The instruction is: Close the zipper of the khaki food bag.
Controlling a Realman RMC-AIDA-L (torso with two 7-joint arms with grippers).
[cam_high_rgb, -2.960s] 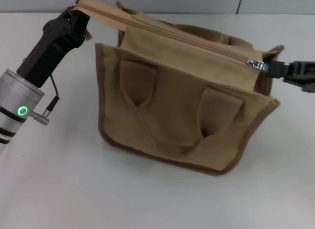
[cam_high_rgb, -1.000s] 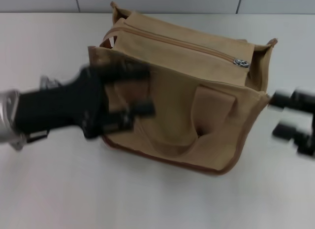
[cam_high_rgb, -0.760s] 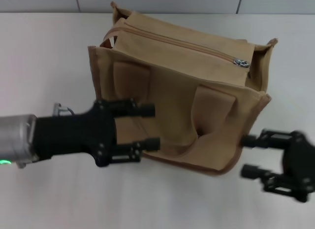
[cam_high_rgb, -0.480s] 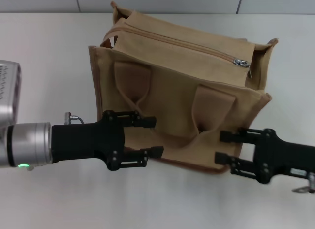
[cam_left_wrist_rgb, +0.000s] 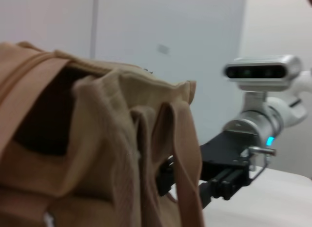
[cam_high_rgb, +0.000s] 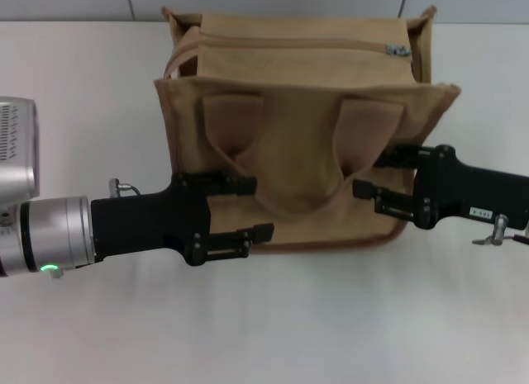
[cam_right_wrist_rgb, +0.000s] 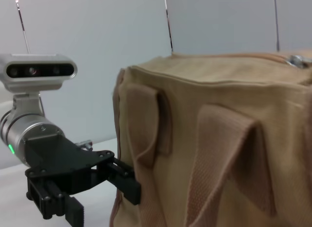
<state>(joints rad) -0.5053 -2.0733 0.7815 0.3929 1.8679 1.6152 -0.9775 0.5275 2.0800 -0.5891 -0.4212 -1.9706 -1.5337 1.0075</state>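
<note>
The khaki food bag [cam_high_rgb: 297, 144] stands upright at the back middle of the table, its front side with two strap handles facing me. The zipper [cam_high_rgb: 297, 44] runs along the top panel and looks shut, with the silver pull tab [cam_high_rgb: 399, 49] at its right end. My left gripper [cam_high_rgb: 260, 207] is open and empty, low in front of the bag's left front. My right gripper [cam_high_rgb: 368, 174] is open and empty at the bag's right front. The bag [cam_left_wrist_rgb: 97, 139] fills the left half of the left wrist view. The right wrist view shows the bag [cam_right_wrist_rgb: 219, 139] and the pull tab [cam_right_wrist_rgb: 297, 60].
The white table [cam_high_rgb: 273, 326] runs wide in front of the bag. A grey wall [cam_high_rgb: 264, 2] stands right behind it. The right arm's gripper [cam_left_wrist_rgb: 214, 180] shows past the bag in the left wrist view, and the left gripper [cam_right_wrist_rgb: 114, 180] shows beside the bag in the right wrist view.
Both grippers have let go of the bag's ends, opened and swung down in front of the bag. The bag has turned square to me and sits farther back.
</note>
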